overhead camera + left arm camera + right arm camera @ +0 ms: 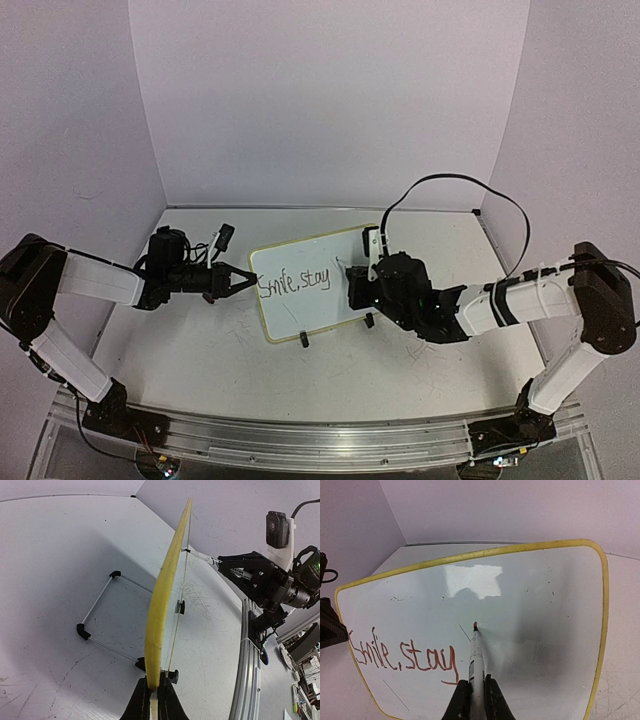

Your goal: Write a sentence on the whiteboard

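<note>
The whiteboard (322, 312) with its yellow-green rim stands tilted on the table. The sentence (294, 282) on it reads "Smile, stay"; in the right wrist view the sentence (402, 655) looks red. My left gripper (240, 278) is shut on the board's left edge, and the left wrist view shows its fingers (154, 685) clamping the yellow rim (162, 590). My right gripper (355, 288) is shut on a white marker (477, 655). The marker's tip rests on the whiteboard (545, 605) just right of and above "stay". My right gripper (477, 681) sits close in front of the board.
A wire stand (100, 600) with black corner caps props the board from behind. Black clip feet (304, 340) sit under its lower edge. An aluminium rail (320, 440) runs along the near table edge. A black cable (450, 180) loops above the right arm. Walls enclose the back and sides.
</note>
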Action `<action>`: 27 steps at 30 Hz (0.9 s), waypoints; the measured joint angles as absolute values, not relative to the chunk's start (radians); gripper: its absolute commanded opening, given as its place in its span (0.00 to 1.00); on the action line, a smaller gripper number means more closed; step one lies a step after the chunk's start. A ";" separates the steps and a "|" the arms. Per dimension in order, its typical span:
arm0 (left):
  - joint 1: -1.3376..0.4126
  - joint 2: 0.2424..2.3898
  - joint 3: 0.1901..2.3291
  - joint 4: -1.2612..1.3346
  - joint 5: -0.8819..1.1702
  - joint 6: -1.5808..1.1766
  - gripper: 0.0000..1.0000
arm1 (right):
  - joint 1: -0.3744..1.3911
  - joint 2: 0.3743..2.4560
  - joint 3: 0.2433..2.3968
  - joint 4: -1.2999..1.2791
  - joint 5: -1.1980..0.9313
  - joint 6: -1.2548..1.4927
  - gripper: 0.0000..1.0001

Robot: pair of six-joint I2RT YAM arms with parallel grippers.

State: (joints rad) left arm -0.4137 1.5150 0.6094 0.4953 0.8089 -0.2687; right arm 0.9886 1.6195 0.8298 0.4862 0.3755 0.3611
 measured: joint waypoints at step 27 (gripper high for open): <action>-0.414 1.515 0.609 0.495 0.809 -0.268 0.00 | 1.025 1.612 0.756 0.466 0.365 0.440 0.00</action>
State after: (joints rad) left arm -0.4141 1.5150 0.6094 0.4953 0.8093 -0.2680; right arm 1.0250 1.6115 0.7559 0.4661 0.3649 0.4395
